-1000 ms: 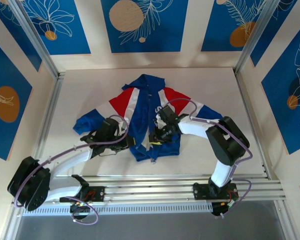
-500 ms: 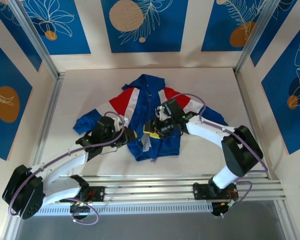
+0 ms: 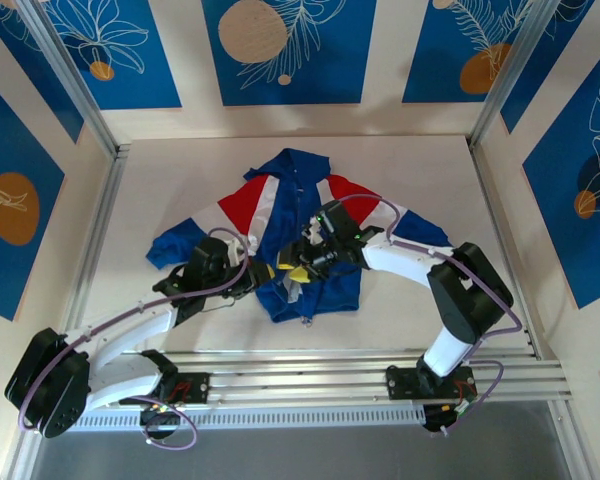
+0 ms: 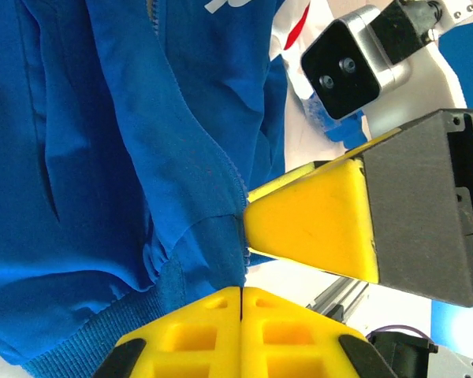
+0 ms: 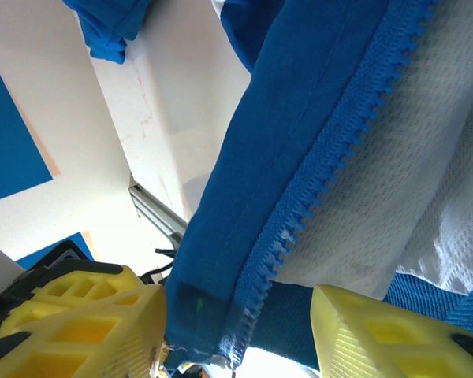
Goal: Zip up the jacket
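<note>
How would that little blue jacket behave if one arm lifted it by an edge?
Probably floppy: the jacket lies in folds, and its zipper edge hangs slack in the right wrist view. Likely light, since its lining is thin white mesh. Pushed, it would probably bunch up like its crumpled sleeve.

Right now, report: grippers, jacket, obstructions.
Left gripper shut on jacket at the hem. Right gripper open, straddling zipper edge. Front unzipped, lying on table. Grippers crowd each other at the hem.
</note>
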Action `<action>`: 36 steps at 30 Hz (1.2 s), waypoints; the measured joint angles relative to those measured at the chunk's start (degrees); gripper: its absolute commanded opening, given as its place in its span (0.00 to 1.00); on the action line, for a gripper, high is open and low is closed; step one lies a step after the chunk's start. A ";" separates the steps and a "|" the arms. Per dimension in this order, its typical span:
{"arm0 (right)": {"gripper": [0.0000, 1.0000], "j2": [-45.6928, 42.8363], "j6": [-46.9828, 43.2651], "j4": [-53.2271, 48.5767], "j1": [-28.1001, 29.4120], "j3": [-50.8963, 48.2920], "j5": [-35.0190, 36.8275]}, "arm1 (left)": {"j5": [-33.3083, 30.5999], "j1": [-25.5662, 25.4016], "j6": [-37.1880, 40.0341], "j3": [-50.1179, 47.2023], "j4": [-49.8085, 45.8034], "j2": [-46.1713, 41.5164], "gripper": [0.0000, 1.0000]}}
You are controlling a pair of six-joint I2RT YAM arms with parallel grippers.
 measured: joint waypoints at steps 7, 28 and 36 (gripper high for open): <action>0.07 0.83 0.63 1.42 0.81 0.13 -1.27 | 0.26 0.00 -0.15 -0.76 0.15 0.00 0.04; 0.00 -2.51 -22.69 -26.60 5.46 26.82 9.75 | -4.57 0.68 11.93 5.99 -19.39 -14.69 0.62; 0.00 -2.27 -26.27 -27.45 5.27 24.61 7.32 | -3.23 0.94 12.55 2.21 -15.08 -18.56 0.66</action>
